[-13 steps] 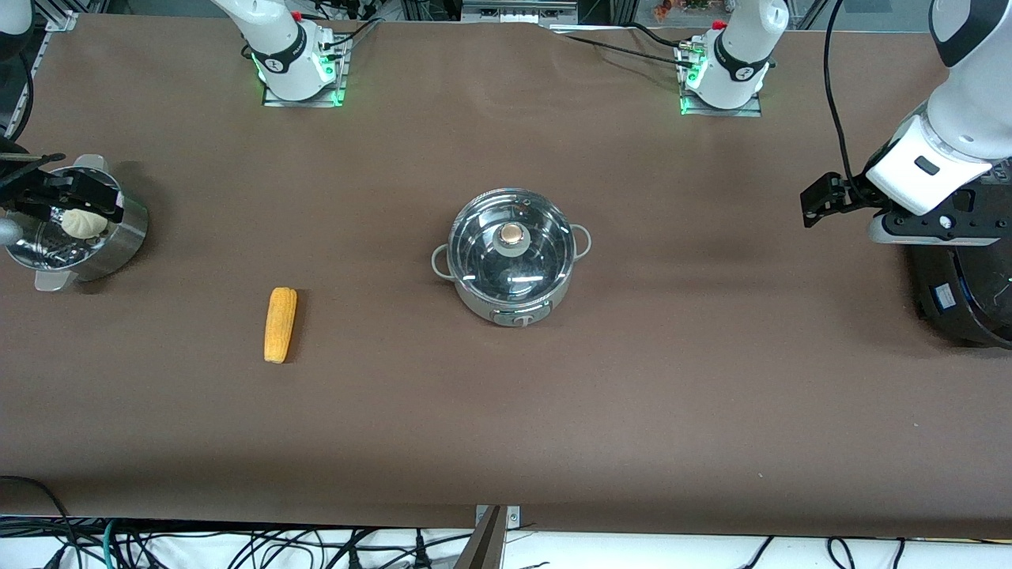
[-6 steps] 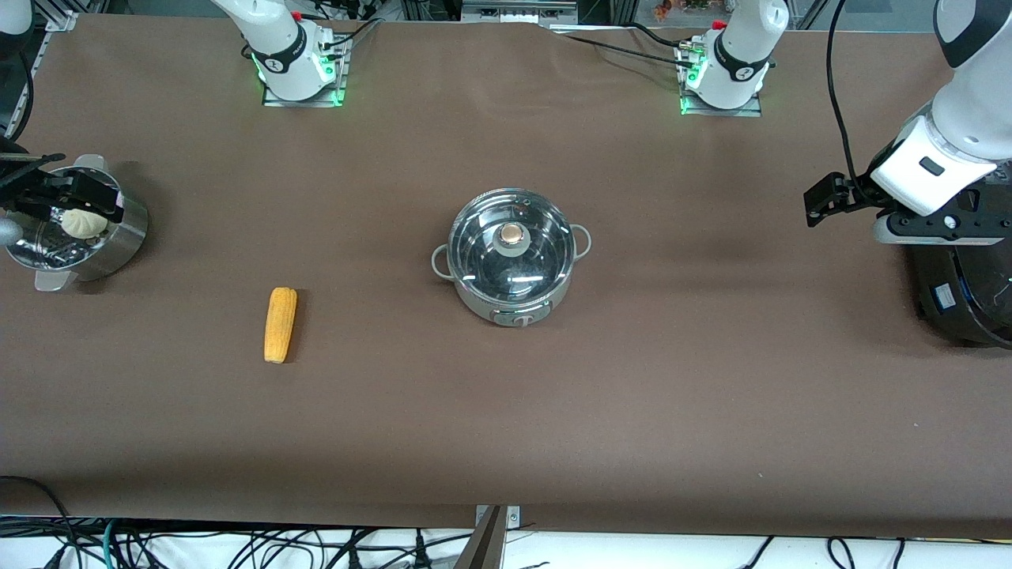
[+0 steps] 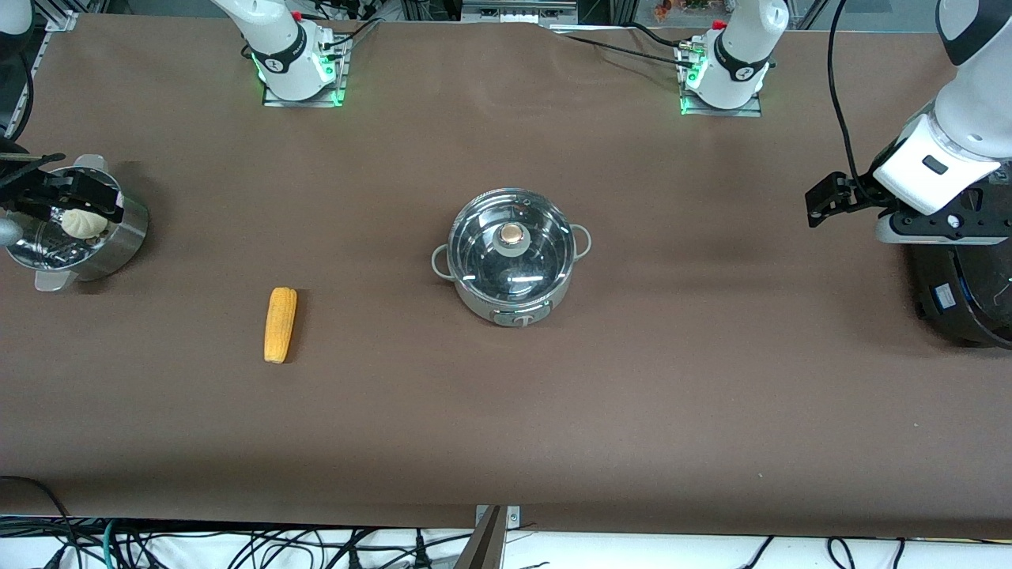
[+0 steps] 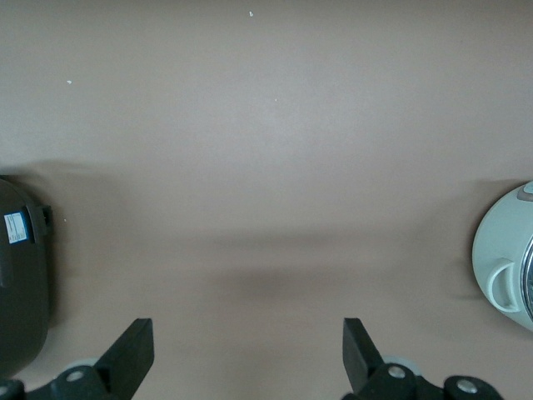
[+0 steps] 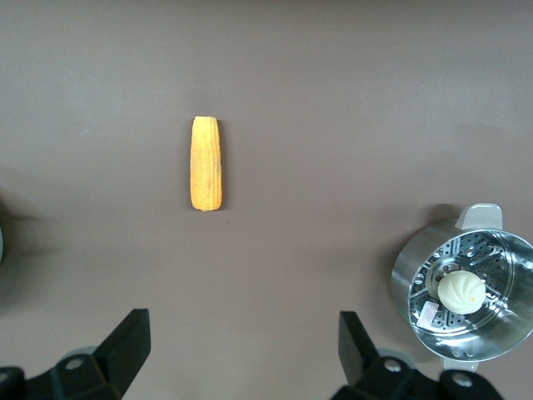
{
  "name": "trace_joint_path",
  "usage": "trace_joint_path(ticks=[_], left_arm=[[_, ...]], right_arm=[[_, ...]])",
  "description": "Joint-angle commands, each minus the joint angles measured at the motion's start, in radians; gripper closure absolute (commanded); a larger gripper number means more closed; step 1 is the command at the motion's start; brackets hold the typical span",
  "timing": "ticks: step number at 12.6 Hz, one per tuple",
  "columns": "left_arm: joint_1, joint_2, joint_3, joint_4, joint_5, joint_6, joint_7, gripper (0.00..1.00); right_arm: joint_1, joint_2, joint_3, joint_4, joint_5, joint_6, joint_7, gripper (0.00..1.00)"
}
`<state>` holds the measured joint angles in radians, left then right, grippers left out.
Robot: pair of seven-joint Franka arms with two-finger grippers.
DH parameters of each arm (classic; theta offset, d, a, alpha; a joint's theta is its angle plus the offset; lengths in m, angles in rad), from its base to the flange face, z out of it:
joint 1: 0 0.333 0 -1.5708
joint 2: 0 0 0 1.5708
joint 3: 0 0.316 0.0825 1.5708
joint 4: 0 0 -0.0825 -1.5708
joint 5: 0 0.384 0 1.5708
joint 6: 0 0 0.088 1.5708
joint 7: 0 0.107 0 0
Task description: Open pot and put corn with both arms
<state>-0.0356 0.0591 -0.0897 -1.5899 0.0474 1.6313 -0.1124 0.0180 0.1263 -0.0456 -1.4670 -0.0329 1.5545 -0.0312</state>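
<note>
The steel pot point(image 3: 477, 301) stands mid-table with its glass lid point(image 3: 482, 257) on and copper knob point(image 3: 512, 234) on top. Its edge shows in the left wrist view point(image 4: 504, 267). The corn point(image 3: 280, 324) lies flat on the brown table, toward the right arm's end from the pot and slightly nearer the front camera. It also shows in the right wrist view point(image 5: 206, 163). My right gripper point(image 5: 241, 346) is open and empty, up over the steamer pot point(image 3: 130, 231). My left gripper point(image 4: 247, 350) is open and empty, up by the rice cooker point(image 3: 961, 296).
The perforated steamer pot point(image 5: 405, 279) with a white bun point(image 5: 460, 292) stands at the right arm's end of the table. The big black rice cooker point(image 4: 21, 292) stands at the left arm's end. Cables hang along the table's front edge.
The left arm has drifted slightly toward its own end of the table. The pot, lid and corn have not moved.
</note>
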Motion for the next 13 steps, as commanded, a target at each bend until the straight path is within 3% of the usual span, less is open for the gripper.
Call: trace_joint_path(ticks=[1,10,13], left_arm=[[-0.004,0.013,0.005,0.030,-0.012,-0.008,-0.001,0.00],[-0.023,0.018,-0.002,0.024,-0.012,-0.025,0.008,0.00],[-0.070,0.039,-0.073,0.028,-0.078,-0.056,-0.009,0.00]], right_arm=[[-0.012,0.010,0.010,0.027,-0.001,-0.008,-0.007,0.00],[-0.015,0.010,0.009,0.027,-0.001,0.004,-0.001,0.00],[-0.016,0.166,0.009,0.013,0.008,0.022,-0.012,0.00]])
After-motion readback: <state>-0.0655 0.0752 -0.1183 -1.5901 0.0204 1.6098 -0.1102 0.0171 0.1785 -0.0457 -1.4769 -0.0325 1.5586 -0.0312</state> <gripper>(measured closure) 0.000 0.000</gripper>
